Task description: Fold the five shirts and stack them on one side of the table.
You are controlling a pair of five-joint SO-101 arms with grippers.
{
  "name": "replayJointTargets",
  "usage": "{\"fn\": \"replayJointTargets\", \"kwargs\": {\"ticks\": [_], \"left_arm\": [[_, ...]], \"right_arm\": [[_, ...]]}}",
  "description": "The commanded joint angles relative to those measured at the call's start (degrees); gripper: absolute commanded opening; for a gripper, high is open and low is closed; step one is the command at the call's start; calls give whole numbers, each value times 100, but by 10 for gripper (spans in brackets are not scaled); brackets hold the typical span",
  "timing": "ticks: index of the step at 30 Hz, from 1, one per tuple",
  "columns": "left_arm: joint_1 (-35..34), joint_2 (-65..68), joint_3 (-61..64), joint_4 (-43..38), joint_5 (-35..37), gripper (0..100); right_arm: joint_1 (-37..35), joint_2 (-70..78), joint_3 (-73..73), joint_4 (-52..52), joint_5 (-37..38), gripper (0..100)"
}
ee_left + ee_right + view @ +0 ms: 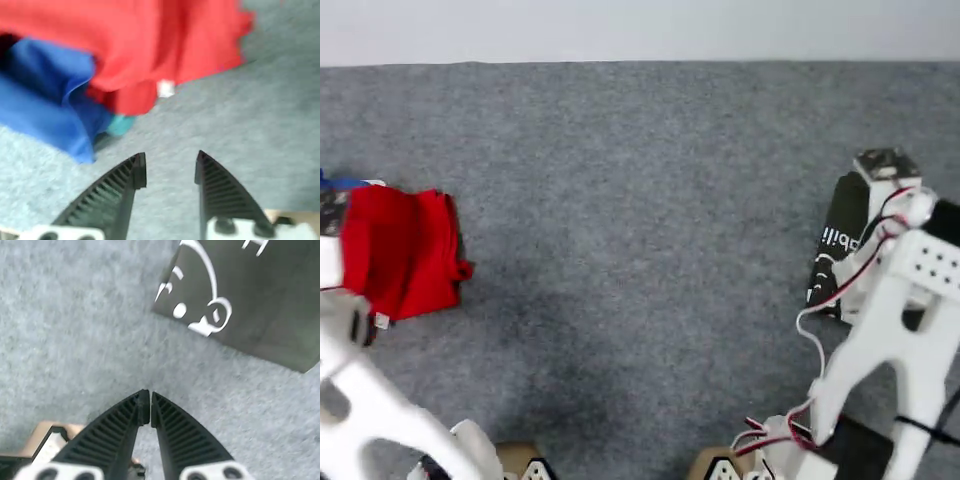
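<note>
A grey, felt-like cloth with a short fuzzy nap covers the table [640, 200]. At its 9 o'clock edge in the high view lies a stack of soft folded shirts. The red shirt [400, 250] sits on top as a rough rectangle with rumpled edges, and a small white tag [165, 89] pokes out from its hem. Under it is a blue shirt [45, 95], its fold drooping over the table. A sliver of teal fabric [120, 125] shows between the two, too little of it to say what it is.

The left arm [360, 400], of white plastic, comes in from about 7 o'clock. Its jaws are released, and the two black ribbed fingers [120, 185] taper to points with bare table showing through the gap. The stack lies just ahead of the tips and does not touch them.

At 3 o'clock lies a folded black shirt [835, 215] [250, 295], flat and smooth with straight edges, a sharp corner and a white print. The right arm [890, 330], white with red and white wires along it, partly covers it in the high view. Its jaws are clenched, with the ribbed fingers [120, 425] meeting at the tips and nothing between them. They sit over bare cloth, and the black shirt's corner lies a little beyond them, apart.
</note>
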Motion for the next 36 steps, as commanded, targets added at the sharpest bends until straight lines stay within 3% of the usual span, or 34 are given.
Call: {"fn": "replayJointTargets", "kwargs": {"ticks": [1,8,17,23,26,30,33,36], "left_arm": [[-774,334,-171,-545,-747,181],[-1292,1064,-171,-1407,-1116,181],[-1319,1978,-163,-2523,-1099,182],[-1284,2927,-154,-3341,-607,178],[-1231,3305,-145,-3402,-598,154],[-1152,3473,-198,-3402,-598,0],[-1204,3138,-514,-3095,-440,3],[-1275,2602,-1033,-2892,281,5]], "right_arm": [[-4,-549,290,215,-44,11],[-4,-716,633,215,-53,11],[-4,-725,747,233,-53,11],[-4,-725,747,233,-62,11],[-4,-725,747,233,-62,11],[-4,-725,747,233,-62,11],[-4,-725,747,233,-62,11],[-4,-725,747,233,-62,10]]}}
